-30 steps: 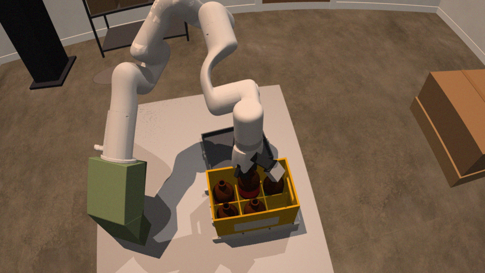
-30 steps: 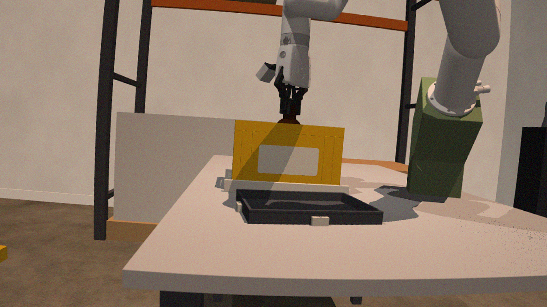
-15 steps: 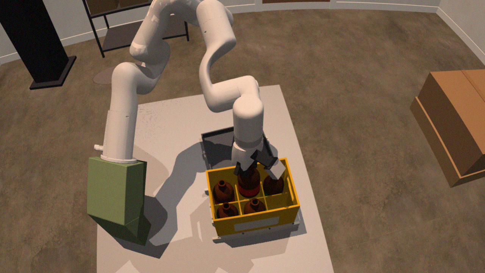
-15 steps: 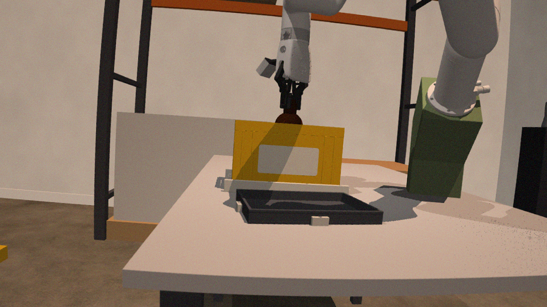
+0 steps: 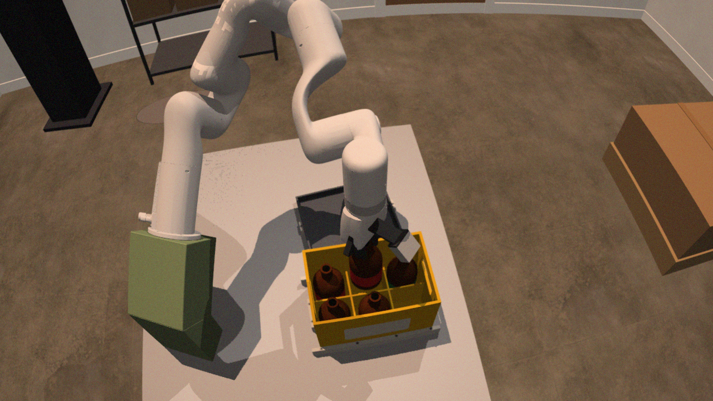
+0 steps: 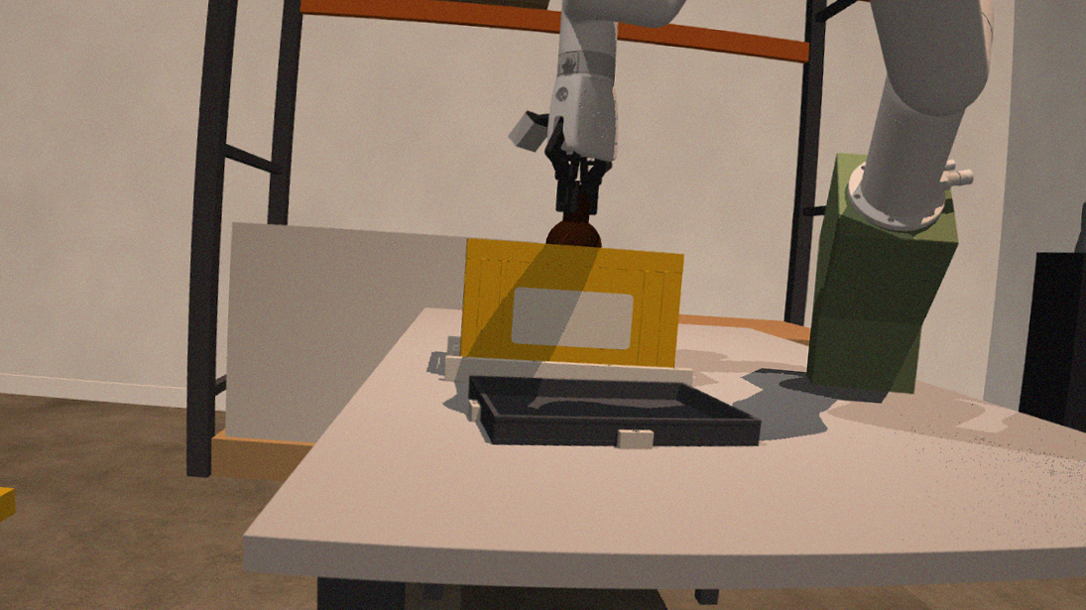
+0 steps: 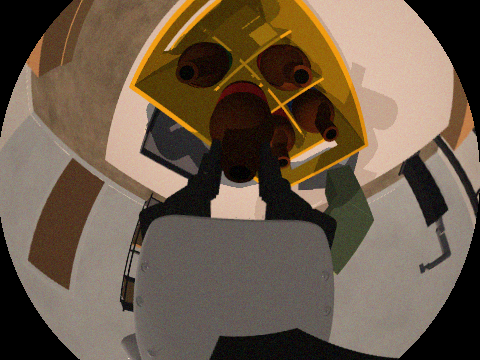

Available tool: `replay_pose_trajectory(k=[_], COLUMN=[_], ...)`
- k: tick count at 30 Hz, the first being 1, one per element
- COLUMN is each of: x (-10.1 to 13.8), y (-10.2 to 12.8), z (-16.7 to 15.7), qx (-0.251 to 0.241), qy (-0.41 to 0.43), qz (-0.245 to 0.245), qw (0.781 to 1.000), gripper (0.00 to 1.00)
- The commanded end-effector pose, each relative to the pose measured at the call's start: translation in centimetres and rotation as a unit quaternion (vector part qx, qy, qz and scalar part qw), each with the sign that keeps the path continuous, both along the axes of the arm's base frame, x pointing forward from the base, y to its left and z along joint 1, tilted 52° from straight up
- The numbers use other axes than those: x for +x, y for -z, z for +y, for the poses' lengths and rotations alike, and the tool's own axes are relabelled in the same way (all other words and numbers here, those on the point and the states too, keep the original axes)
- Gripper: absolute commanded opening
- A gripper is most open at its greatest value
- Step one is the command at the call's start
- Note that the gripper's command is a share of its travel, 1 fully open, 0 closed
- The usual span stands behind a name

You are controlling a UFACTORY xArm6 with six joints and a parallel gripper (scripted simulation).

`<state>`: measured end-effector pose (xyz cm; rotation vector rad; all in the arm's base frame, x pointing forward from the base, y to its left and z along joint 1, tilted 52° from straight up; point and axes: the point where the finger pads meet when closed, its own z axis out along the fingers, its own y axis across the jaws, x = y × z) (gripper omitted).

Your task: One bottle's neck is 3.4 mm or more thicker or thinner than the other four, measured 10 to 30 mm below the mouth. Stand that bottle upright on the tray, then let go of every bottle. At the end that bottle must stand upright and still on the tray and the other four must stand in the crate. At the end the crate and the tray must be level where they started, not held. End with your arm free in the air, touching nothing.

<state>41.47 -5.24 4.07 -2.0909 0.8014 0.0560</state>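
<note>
A yellow crate (image 5: pixel 371 290) with six cells stands on the table. My gripper (image 5: pixel 362 243) is shut on the neck of a brown bottle with a red label (image 5: pixel 365 267) in the back middle cell. The bottle is raised, its shoulder above the crate rim in the exterior view (image 6: pixel 573 232). The wrist view shows the fingers clamped on its neck. Several other brown bottles stand in the crate: back left (image 5: pixel 327 281), back right (image 5: pixel 401 272), front left (image 5: pixel 333 308), front middle (image 5: pixel 374 302). The dark tray (image 6: pixel 612 412) lies empty beside the crate.
The arm's green base block (image 5: pixel 169 284) stands at the table's left. A shelving rack (image 6: pixel 229 183) stands behind the table. A brown cardboard box (image 5: pixel 668 179) sits on the floor to the right.
</note>
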Motion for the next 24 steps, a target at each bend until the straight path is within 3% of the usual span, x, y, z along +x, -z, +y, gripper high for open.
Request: replay_pose_trajectory(k=[1,24], x=[0.08,0.02], y=[-0.08,-0.24], z=[-0.14,-0.33], qx=[-0.001,-0.001], qy=[0.001,0.001], qz=[-0.001,-0.001], qw=[1.000,1.000], gripper=[0.00,0.00])
